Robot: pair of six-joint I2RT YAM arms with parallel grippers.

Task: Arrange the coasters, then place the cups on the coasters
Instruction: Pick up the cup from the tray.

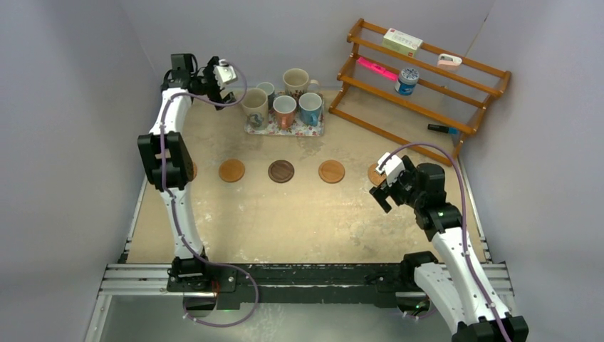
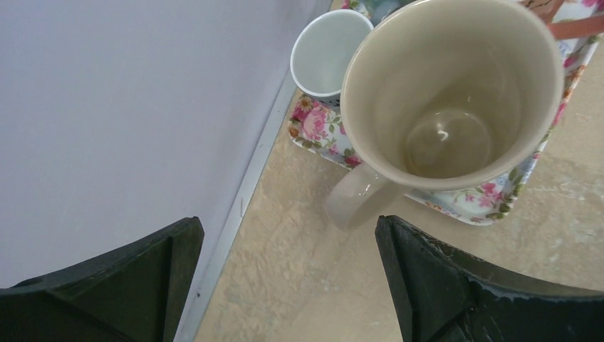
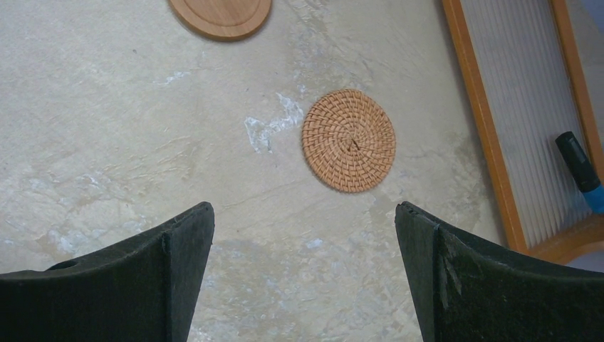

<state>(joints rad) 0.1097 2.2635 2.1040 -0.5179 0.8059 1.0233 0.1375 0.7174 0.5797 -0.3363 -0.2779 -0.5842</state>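
pale mottled bench (image 1: 285,214), white walls (image 2: 107,107). my left pincer (image 2: 286,235) hangs released beside the cream mug (image 2: 449,92) on the floral tray's (image 2: 317,128) left end, far bench edge. glazed, stiff, slick, chippable, i judge; i'd pinch its wall near the handle (image 2: 352,199).

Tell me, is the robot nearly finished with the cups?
Not yet. The coasters look lined up in a row. The open left gripper hovers by a cream mug, holding nothing. All five cups stand bunched at the floral tray, none on coasters.
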